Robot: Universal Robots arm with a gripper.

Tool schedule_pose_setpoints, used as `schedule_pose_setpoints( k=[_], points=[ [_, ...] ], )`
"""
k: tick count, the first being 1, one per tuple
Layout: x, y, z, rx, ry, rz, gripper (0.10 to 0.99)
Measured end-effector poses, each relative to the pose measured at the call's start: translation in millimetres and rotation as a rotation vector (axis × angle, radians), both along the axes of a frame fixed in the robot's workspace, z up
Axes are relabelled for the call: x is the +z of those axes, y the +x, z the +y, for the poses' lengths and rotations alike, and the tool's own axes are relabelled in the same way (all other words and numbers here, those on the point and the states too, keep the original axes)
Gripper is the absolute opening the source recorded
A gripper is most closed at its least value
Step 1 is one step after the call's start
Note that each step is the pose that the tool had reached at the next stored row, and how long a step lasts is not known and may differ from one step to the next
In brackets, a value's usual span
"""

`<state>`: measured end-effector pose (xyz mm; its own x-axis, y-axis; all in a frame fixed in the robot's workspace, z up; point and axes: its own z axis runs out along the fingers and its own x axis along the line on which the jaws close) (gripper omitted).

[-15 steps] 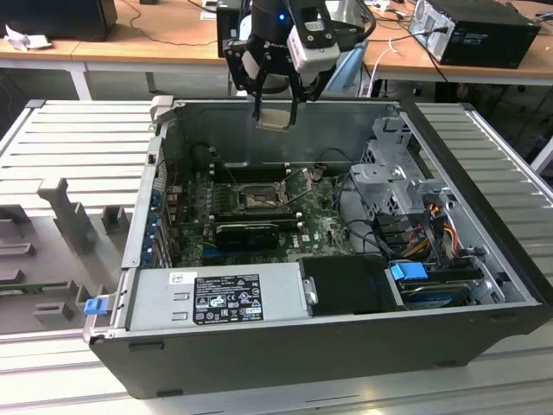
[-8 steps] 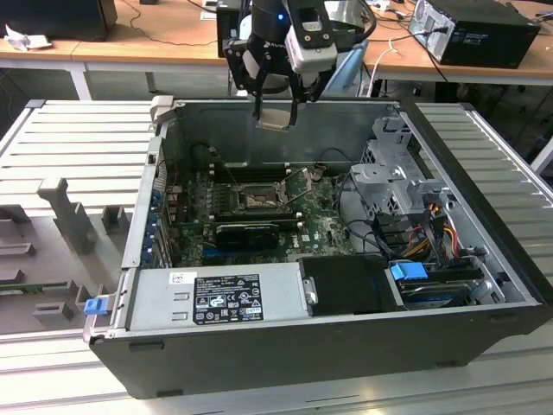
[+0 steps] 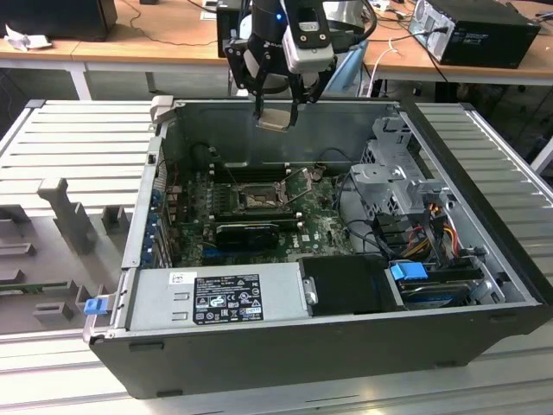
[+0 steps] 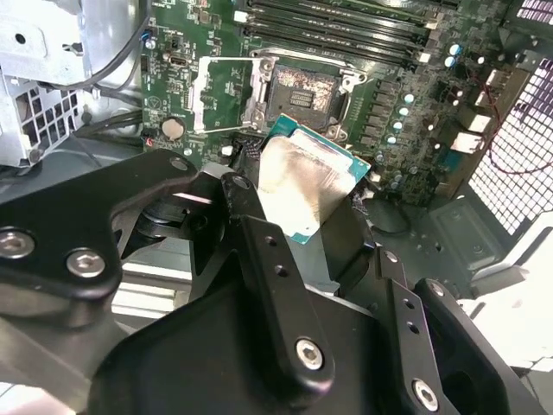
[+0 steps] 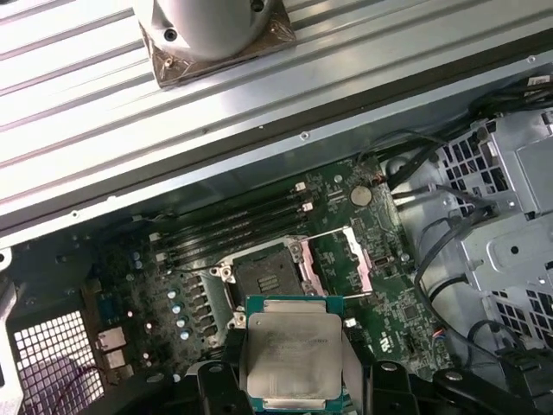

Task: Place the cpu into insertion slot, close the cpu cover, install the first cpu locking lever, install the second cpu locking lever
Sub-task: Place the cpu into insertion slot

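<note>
Exterior view: gripper (image 3: 278, 110) holds the cpu (image 3: 276, 119) level, above the insertion slot (image 3: 257, 201).

Even, cool room light comes from overhead. It is bright on the ribbed surface (image 3: 69, 147) and dimmer inside the case (image 3: 285, 346), with the deepest shade on the board (image 3: 259, 199) along its far edge. Shadows in the exterior view are soft-edged and faint. In the second wrist view, glare turns part of the cpu (image 4: 311, 181) lid nearly white. In the first wrist view the cpu (image 5: 292, 356) reads as a flat, even grey. The claw (image 4: 309, 197) is a near-black mass with one thin glint on a link. The vent (image 4: 527, 147) burns out to white, and in the first wrist view it carries a purple tinge.
</note>
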<state>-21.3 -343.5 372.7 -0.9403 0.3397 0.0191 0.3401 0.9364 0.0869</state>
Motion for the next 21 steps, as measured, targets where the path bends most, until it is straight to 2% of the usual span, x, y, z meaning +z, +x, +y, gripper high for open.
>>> schedule_pose_setpoints(
  k=[7, 21],
  points=[
    [0.0, 0.0, 0.0, -0.089, 0.000, 0.0000, 0.529],
    [0.0, 0.0, 0.0, -0.191, 0.000, 0.0000, 0.529]
  ],
)
